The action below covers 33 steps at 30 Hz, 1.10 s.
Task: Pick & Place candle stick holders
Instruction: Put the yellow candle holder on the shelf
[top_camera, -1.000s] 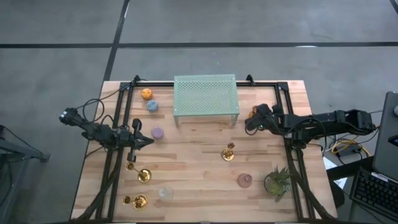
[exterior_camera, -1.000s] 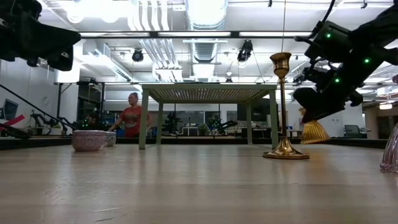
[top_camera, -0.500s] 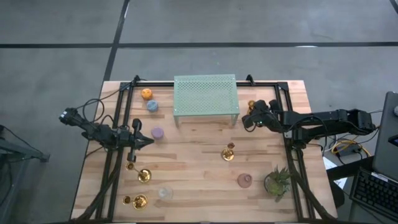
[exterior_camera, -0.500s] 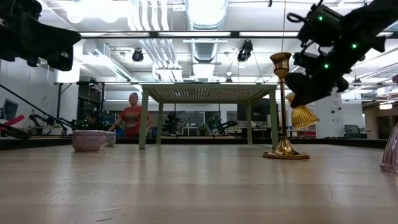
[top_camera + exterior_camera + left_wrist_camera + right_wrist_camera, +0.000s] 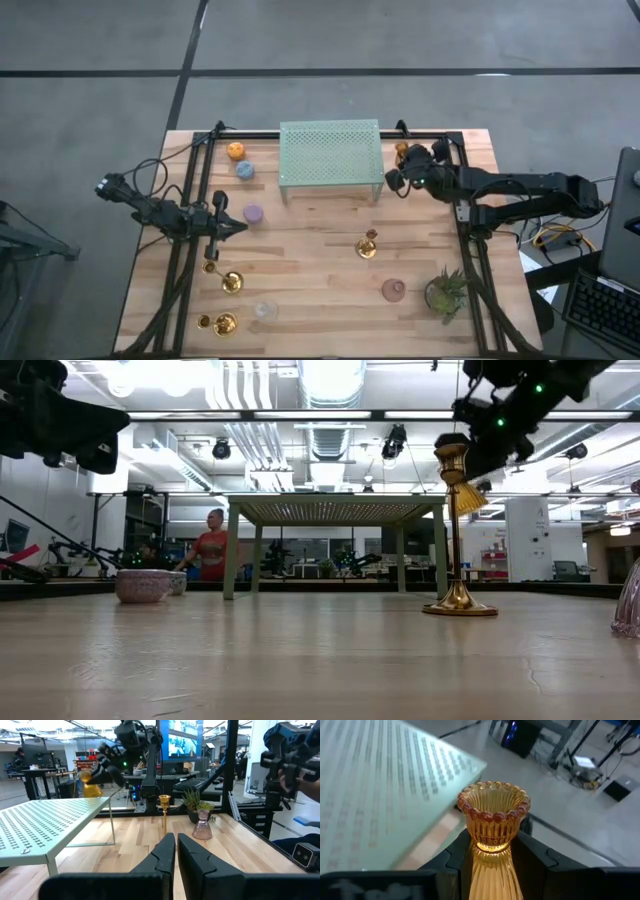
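My right gripper point(image 5: 402, 168) is shut on an amber ribbed glass candle stick holder point(image 5: 492, 835), held high beside the right end of the pale green mesh rack point(image 5: 330, 155). The holder also shows in the low view point(image 5: 468, 498). A gold stemmed holder point(image 5: 368, 245) stands on its round base mid-table, a pink glass one point(image 5: 393, 290) nearer. Orange point(image 5: 235, 151), blue point(image 5: 244, 169) and purple point(image 5: 253, 213) cups sit at the left. My left gripper point(image 5: 240, 228) waits shut at the left, touching nothing. My right gripper pinches the amber holder's ribbed body point(image 5: 492, 851), just below its beaded rim, between its two fingers point(image 5: 461, 854). The fingers come from the table's right, slanting a little down. The holder is lifted clear of the table, its flared foot point(image 5: 468, 502) below the fingers.
Two gold holders point(image 5: 231, 283) point(image 5: 225, 322) and a clear cup point(image 5: 265, 310) stand at the near left. A green potted plant point(image 5: 445, 290) is at the near right. Black frame rails run along both sides of the table. A person stands in the room behind.
My right gripper has risen with the amber holder and gone toward the far edge and the rack's right end, rolling somewhat. The holder, low over the table a second ago, now hangs at about the height of the rack's top.
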Each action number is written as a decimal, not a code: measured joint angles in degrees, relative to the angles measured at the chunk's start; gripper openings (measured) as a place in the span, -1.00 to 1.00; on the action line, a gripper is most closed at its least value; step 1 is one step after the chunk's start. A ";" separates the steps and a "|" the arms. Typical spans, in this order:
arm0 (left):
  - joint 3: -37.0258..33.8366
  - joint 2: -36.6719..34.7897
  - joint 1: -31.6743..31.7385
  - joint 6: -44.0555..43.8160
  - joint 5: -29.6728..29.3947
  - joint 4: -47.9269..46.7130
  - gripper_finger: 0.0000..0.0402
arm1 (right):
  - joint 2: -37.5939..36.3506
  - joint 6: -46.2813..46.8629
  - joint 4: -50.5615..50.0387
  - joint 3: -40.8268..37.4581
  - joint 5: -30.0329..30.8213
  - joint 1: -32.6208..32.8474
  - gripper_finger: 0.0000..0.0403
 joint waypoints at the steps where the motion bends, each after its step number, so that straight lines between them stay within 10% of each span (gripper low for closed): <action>1: 0.00 -0.02 0.00 0.00 0.02 0.02 -0.87 | 0.00 -0.91 0.07 0.78 0.10 -0.40 -0.45; 33: 0.00 0.00 0.00 0.00 0.02 0.02 -0.87 | 17.03 -11.26 37.35 4.85 -24.91 -15.54 -0.48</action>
